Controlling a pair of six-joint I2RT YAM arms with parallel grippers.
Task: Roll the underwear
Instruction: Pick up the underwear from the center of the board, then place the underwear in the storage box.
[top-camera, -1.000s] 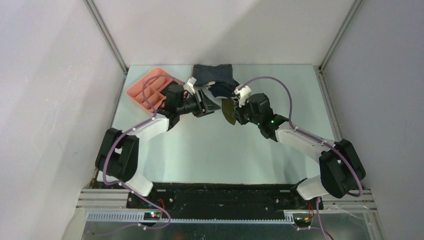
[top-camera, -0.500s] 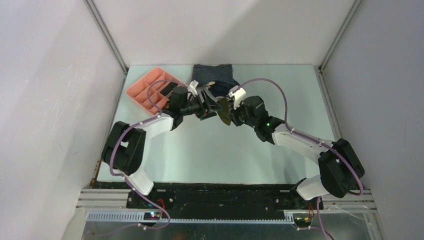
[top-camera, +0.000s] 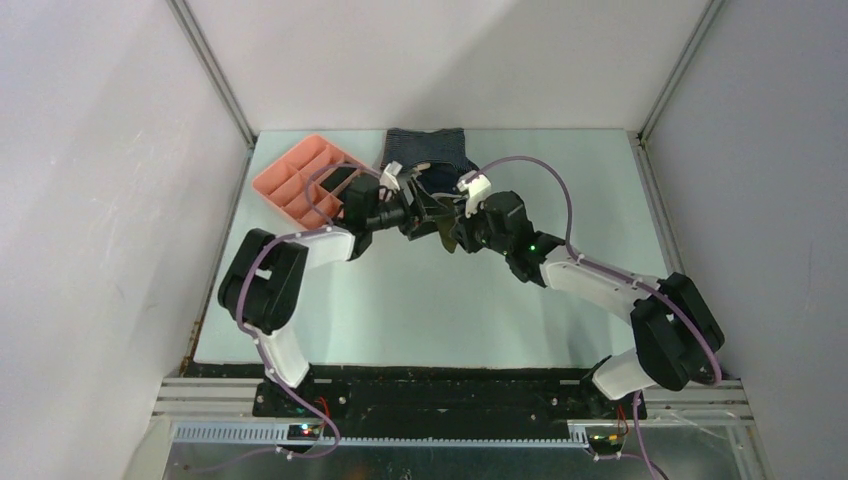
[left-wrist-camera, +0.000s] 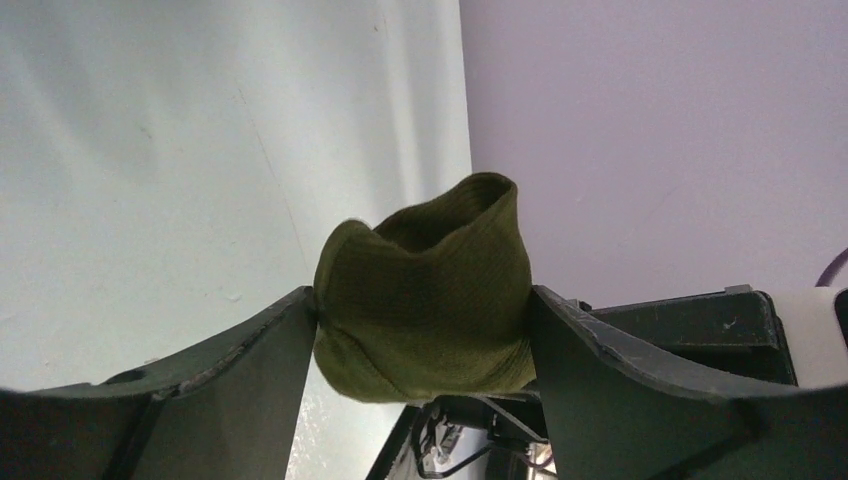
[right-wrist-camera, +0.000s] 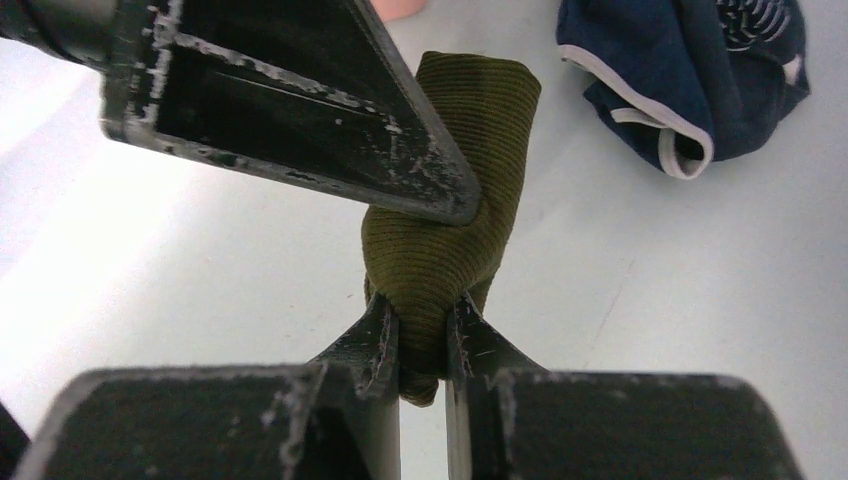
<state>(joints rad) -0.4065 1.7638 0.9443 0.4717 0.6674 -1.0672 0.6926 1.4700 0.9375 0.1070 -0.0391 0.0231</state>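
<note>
Olive-green underwear (right-wrist-camera: 455, 130), bunched into a roll, is held toward the table's (top-camera: 420, 300) 12 o'clock side, one end clenched in the right gripper (right-wrist-camera: 422, 325). The left gripper (left-wrist-camera: 422, 300) is released, its jaws spread and flanking the roll.

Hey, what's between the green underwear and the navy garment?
Only bare table, seen in the right wrist view; the underwear and navy garment don't touch.

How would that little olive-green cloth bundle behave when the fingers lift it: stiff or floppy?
Probably floppy: the underwear squashes thin where the right fingers pinch it and bulges above them. Its ribbed knit looks unlikely to slip. The loose, gaping fold in the left wrist view suggests it may unroll once released.
</note>
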